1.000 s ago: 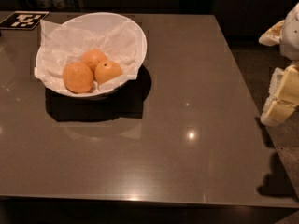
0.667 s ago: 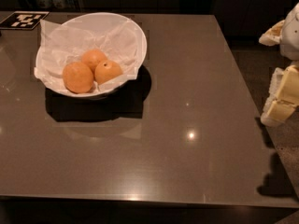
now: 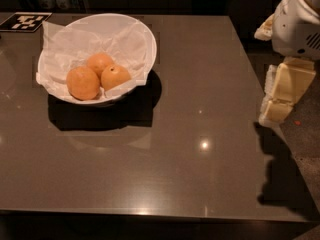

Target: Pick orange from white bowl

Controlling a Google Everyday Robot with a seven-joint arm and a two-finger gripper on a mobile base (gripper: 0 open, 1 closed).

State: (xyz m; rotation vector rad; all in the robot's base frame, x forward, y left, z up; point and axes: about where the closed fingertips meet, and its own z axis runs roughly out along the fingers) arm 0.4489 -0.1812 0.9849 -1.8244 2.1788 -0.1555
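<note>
The orange (image 3: pixel 116 77), marked by a small dark stem dimple, lies in the white bowl (image 3: pixel 151 44), at the front right of a cluster of three. It touches a larger orange (image 3: pixel 82 83) on its left and a third orange (image 3: pixel 99 62) behind it; all three rest on crumpled white paper (image 3: pixel 70 41) that lines the bowl and spills over its rim.

The bowl stands on the far left part of a dark grey table (image 3: pixel 200 174); a black-and-white marker (image 3: pixel 24 21) lies flat at the table's far left corner, near the bowl.

The gripper (image 3: pixel 281 95), pale cream, hangs by the table's right edge, well apart from the bowl, under a white arm housing (image 3: pixel 300 26); it is spread wide open; no fruit is in it.

By my judgement the task has barely begun. The orange is untouched and still among its neighbours; the reach across the table, the descent into the bowl, the grasp and the lift are all left to do.

Set against a second ago, the bowl, the three fruits and the marker sit just where they were. The gripper and the housing above it have shifted to the left and stand further into view, closer to the table's edge; this looks to me like the start of an approach, though the gap to the bowl remains wide.
</note>
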